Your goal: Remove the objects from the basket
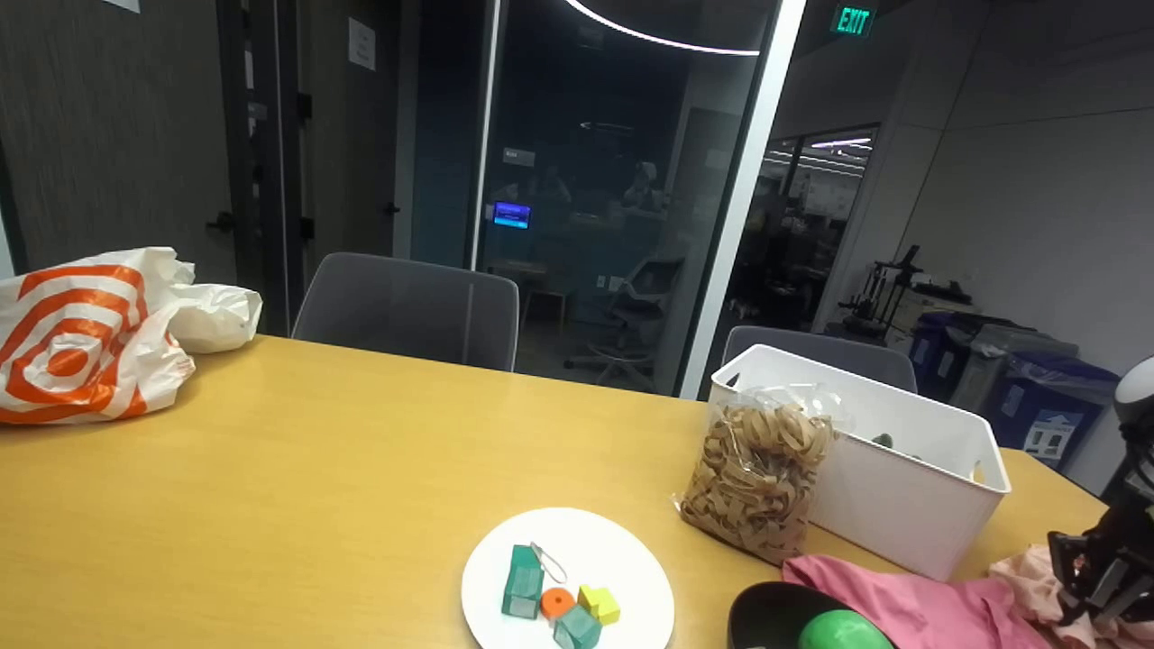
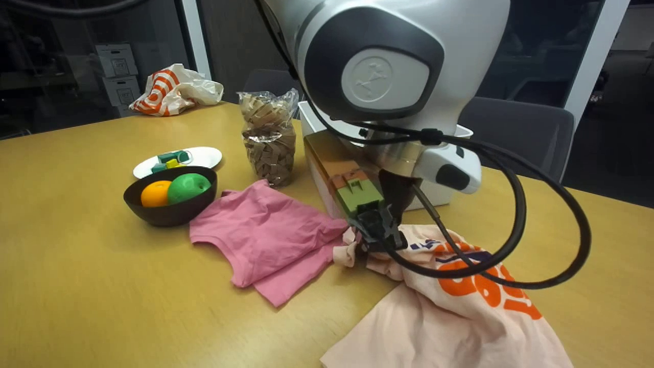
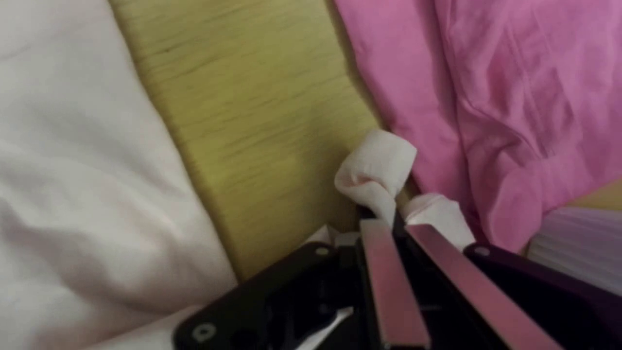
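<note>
The white basket (image 1: 888,514) stands at the table's right in an exterior view; a small dark green thing (image 1: 883,440) shows inside. The arm partly hides the basket (image 2: 434,195) in an exterior view. A pale peach shirt (image 2: 434,327) with orange print lies crumpled on the table in front of the basket; it also fills the left of the wrist view (image 3: 87,160). My gripper (image 3: 396,223) is low over the table, its fingers close together with a twist of the peach shirt pinched between the tips. The gripper (image 2: 378,237) points down at the shirt's bunched end.
A pink garment (image 2: 271,235) lies beside the shirt. A black bowl (image 2: 171,212) holds an orange and a green fruit. A white plate (image 1: 487,595) holds several small toys. A clear bag of brown paper strips (image 1: 757,478) stands against the basket. A Target bag (image 1: 90,333) lies far off.
</note>
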{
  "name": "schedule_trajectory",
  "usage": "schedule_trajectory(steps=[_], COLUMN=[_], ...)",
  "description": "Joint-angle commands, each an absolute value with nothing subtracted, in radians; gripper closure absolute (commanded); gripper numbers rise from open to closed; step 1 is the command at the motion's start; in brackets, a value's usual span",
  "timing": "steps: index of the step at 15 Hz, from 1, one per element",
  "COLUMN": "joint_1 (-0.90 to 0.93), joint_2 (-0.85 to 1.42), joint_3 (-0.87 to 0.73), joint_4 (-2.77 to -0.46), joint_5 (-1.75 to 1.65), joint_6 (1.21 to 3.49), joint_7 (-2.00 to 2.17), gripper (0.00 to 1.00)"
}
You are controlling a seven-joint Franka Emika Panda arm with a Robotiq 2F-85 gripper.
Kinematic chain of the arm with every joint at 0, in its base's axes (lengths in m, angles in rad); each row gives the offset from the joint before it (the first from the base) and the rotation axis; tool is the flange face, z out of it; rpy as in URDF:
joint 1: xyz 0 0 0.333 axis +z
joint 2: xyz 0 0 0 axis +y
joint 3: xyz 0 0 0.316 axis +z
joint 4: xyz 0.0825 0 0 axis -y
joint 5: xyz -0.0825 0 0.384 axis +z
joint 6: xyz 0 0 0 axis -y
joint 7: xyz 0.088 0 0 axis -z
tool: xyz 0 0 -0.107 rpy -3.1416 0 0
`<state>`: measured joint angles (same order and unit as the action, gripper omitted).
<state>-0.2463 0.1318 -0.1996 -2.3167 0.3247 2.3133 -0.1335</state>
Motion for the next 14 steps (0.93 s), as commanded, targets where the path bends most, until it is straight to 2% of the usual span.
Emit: schedule_trajectory(steps=[1,4,14], joint_1=[-0.258,-0.264,-0.256], joint_2=[0.133,0.121,0.200], joint_3=[-0.193,-0.198,-0.160], joint_4=[-2.261,-2.227,-2.068], joint_5=[0.436,0.508,0.765], joint_6=[2.312,2.326,2.361], joint_7=[-0.134,-0.136,-0.157], gripper=[0.92,0.90,0.91])
